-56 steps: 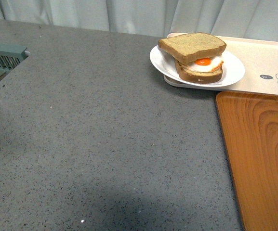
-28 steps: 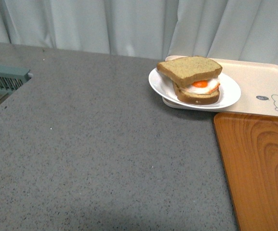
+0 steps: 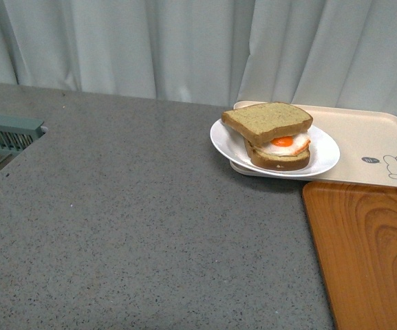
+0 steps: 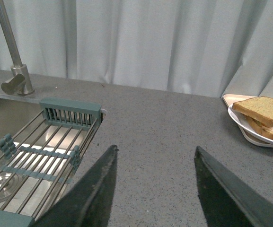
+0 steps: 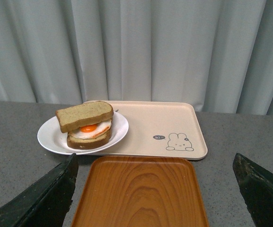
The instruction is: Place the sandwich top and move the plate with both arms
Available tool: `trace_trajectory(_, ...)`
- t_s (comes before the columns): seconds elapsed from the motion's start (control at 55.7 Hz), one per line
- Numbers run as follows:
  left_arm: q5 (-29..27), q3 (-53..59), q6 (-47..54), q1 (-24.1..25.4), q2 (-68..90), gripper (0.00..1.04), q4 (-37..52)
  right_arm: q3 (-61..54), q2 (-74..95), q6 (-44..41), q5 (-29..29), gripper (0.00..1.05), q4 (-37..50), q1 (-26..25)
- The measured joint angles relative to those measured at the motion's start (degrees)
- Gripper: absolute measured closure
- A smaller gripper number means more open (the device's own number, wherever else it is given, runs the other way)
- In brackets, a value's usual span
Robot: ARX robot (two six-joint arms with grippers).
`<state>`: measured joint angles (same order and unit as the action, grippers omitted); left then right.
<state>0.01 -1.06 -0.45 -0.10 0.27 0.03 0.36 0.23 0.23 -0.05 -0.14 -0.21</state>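
Right of centre in the front view, the plate (image 3: pixel 322 161) sits with its near-left part overhanging the corner of the cream rabbit-print tray (image 3: pixel 370 141) and the grey speckled counter (image 3: pixel 136 227). On the plate lies a bottom bread slice (image 3: pixel 281 162) bearing a fried egg (image 3: pixel 286 143); the sandwich top (image 3: pixel 267 122) rests upon the egg, skewed and tilted slightly, its left end projecting past the slice beneath. Lower right of the same view, an orange-brown wooden tray (image 3: pixel 367 254) lies just beside the cream tray's near edge. At the left edge, a grey-green drying rack (image 3: pixel 2 134) spans a steel sink (image 4: pixel 4 118), with a faucet (image 4: pixel 13 56) at the upper left of the left wrist view. The left gripper (image 4: pixel 155 156) has its jaws about half open over bare counter, holding nothing. The right gripper (image 5: pixel 155 165), spread and likewise empty, frames the wooden tray, with the sandwich at centre-left of that view.
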Motion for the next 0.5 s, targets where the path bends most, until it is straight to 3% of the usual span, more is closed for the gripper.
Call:
trace_trajectory(0.108,0.0,0.0,0.0,0.0,0.0,0.19,0.0,0.0,0.0,0.0,0.0,0.09,0.0,0.0)
trace_trajectory(0.197,0.0,0.0,0.0,0.0,0.0,0.06,0.0,0.0,0.0,0.0,0.0,0.09,0.0,0.0)
trace_trajectory(0.502,0.0,0.0,0.1,0.0,0.0,0.06,0.0,0.0,0.0,0.0,0.0,0.09,0.0,0.0)
